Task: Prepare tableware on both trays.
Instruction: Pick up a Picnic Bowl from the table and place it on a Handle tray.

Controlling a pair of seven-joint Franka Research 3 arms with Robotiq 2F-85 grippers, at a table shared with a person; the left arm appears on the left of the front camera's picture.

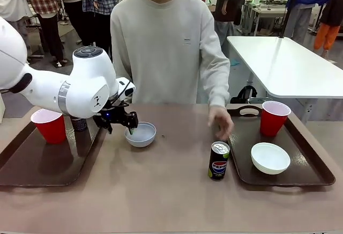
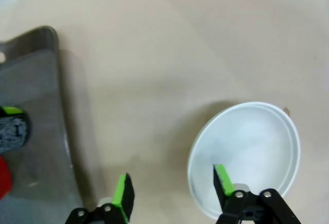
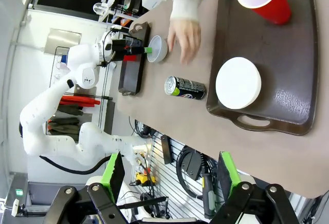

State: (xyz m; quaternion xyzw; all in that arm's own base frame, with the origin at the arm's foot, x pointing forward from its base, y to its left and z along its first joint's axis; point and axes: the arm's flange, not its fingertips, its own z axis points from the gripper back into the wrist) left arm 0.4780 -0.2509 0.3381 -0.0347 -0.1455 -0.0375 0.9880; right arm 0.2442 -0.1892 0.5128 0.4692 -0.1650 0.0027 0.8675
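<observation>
Tabletop [image 1: 161, 191]: Pepsi can [image 1: 218, 160] upright.

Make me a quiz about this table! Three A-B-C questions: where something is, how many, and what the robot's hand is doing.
1. Where does the Pepsi can stand? A on the floor; B on the tabletop; C on a tray.
2. How many red cups are there? A four; B three; C two.
3. The left gripper is: A open across the bowl's rim; B shut on a cup; C shut on a can.
Answers: B, it stands beside the right tray. C, one on each tray. A, one pad inside the bowl, one outside.
</observation>
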